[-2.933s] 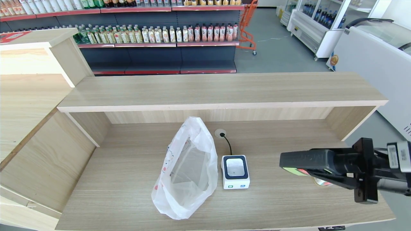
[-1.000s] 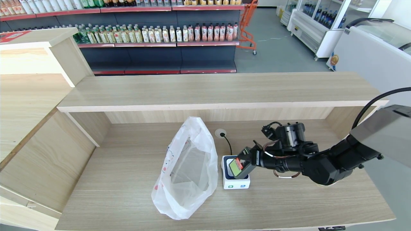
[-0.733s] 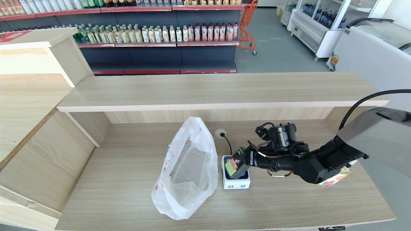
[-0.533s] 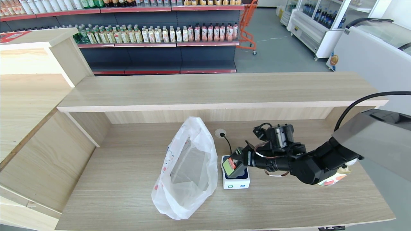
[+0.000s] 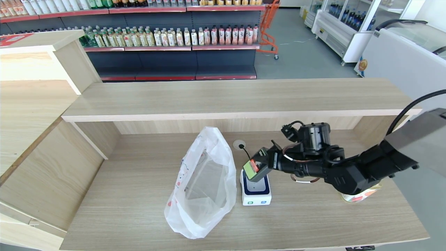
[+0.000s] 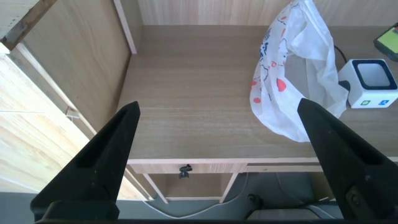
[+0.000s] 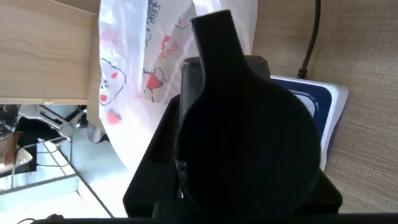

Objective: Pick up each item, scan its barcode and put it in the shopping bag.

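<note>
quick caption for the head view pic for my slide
Right gripper holds a small green item over the scanner, beside the open bag on the counter.

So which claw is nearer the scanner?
Right. The right claw holds a packet just above the scanner; the left claw hangs open well off, beyond the bag.

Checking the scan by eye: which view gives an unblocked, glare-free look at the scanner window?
Head view: even light, no glare on the scanner, but the green item in the right gripper overlaps its far edge. Left wrist view: scanner unblocked beside the shopping bag. Right wrist view: the gripper's dark body hides most of it.
</note>
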